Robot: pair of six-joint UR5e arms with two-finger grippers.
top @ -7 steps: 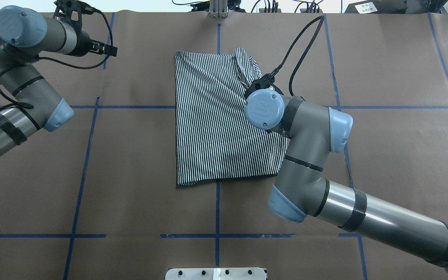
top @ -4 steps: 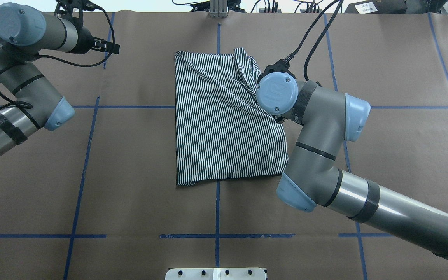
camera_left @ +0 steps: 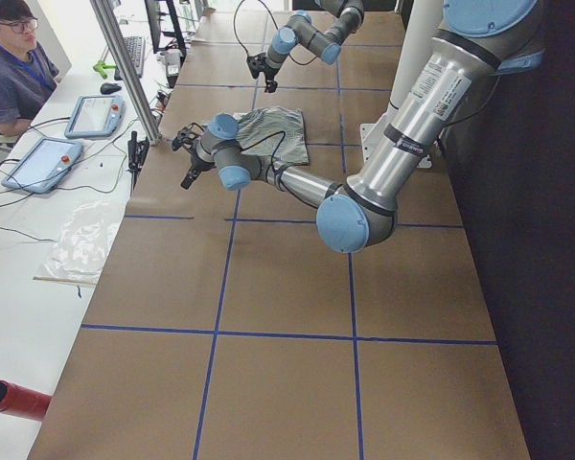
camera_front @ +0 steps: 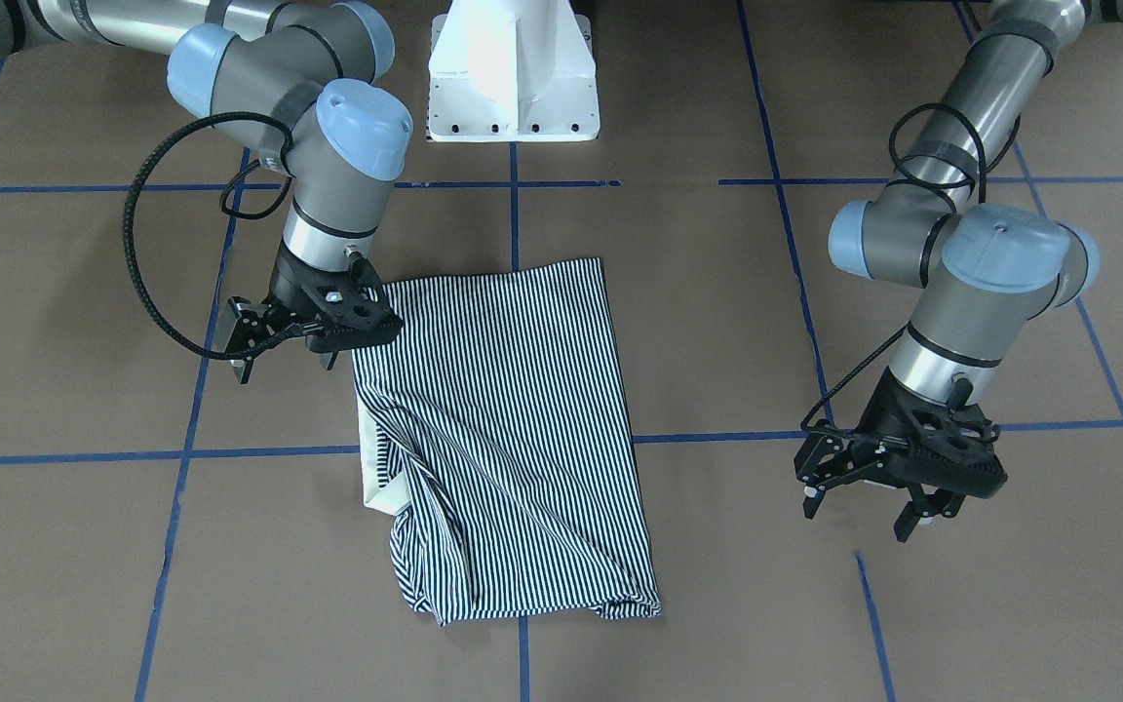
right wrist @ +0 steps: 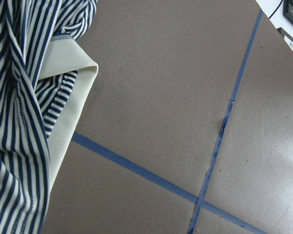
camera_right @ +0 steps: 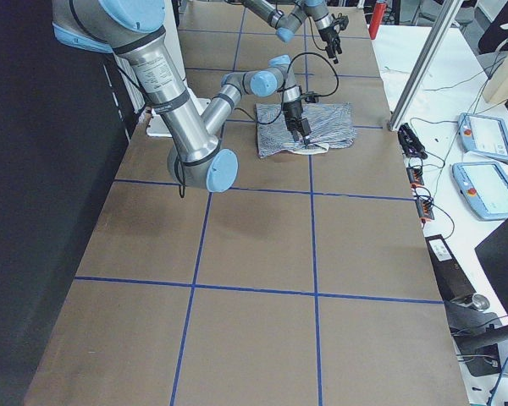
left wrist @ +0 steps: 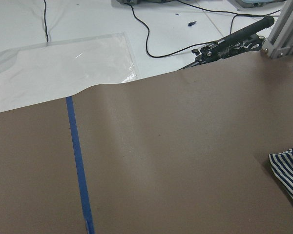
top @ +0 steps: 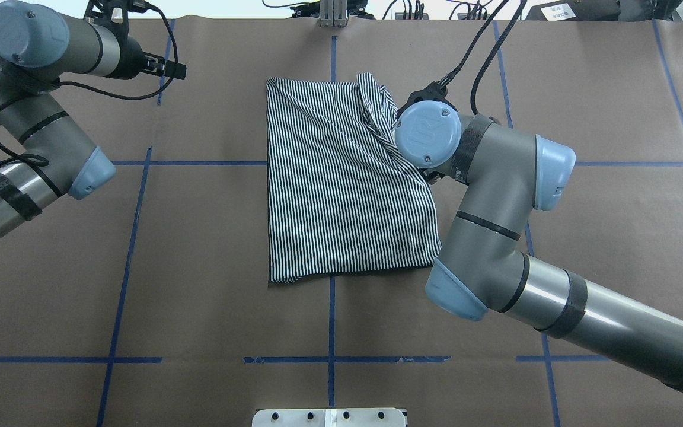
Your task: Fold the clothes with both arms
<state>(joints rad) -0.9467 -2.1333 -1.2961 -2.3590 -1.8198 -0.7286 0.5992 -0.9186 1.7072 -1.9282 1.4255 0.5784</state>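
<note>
The striped polo shirt [top: 341, 190] lies folded into a rough rectangle at the table's middle, with rumpled folds along its far right side. Its white collar [camera_front: 376, 478] pokes out at that edge and also shows along the fabric's edge in the right wrist view [right wrist: 71, 63]. My right gripper [camera_front: 323, 359] hovers just off the shirt's right edge, open and holding nothing. In the overhead view its own wrist mostly hides it. My left gripper [camera_front: 912, 517] hangs open over bare table far to the shirt's left [top: 172, 70]. A shirt corner [left wrist: 289, 171] shows in the left wrist view.
Brown paper with blue tape lines [top: 331, 308] covers the table. The white pedestal base [camera_front: 513, 88] stands at the robot's edge. An aluminium post [top: 332, 12] and cables line the far edge. A person [camera_left: 10, 67] sits at a side desk with tablets [camera_left: 94, 113].
My right arm has swung right, off the shirt's upper right part to just beyond its edge, leaving the fabric lying. The left gripper has drifted slightly right.
</note>
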